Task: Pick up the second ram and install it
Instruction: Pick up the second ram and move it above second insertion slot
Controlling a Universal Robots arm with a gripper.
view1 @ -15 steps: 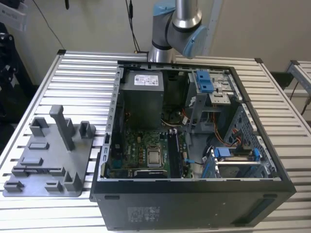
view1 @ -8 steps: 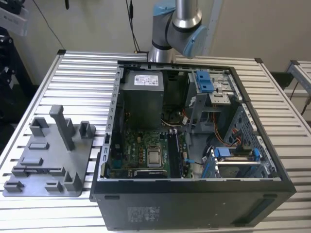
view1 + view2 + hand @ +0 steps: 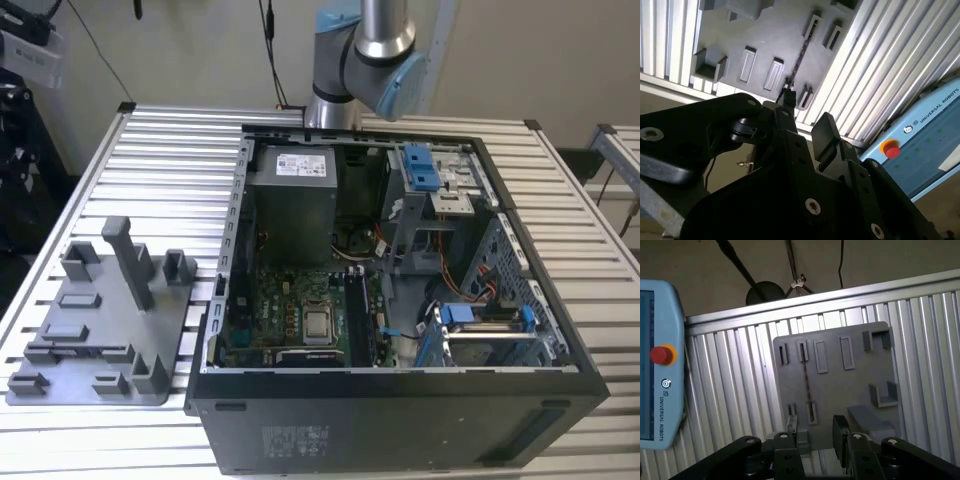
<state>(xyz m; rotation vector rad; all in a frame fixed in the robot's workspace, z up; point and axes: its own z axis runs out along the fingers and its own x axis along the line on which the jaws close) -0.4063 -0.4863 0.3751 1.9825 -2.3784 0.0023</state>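
Note:
The second ram (image 3: 807, 377) is a thin dark stick standing on edge in the slots of the grey fixture tray (image 3: 850, 385), seen from above in both wrist views. In the second wrist view the second ram (image 3: 799, 56) runs across the tray (image 3: 740, 35). My gripper (image 3: 815, 432) hangs well above the tray's near edge, open, with nothing between its two black fingers (image 3: 841, 432). In the second wrist view the gripper (image 3: 807, 112) also stands open. The tray (image 3: 95, 330) lies on the slatted table at the exterior view's left.
An open computer case (image 3: 560, 350) with its motherboard (image 3: 300, 320) exposed lies right of the tray in the exterior view. The arm's base (image 3: 335, 95) stands behind the case. A blue pendant with a red button (image 3: 660, 355) sits beyond the table's edge.

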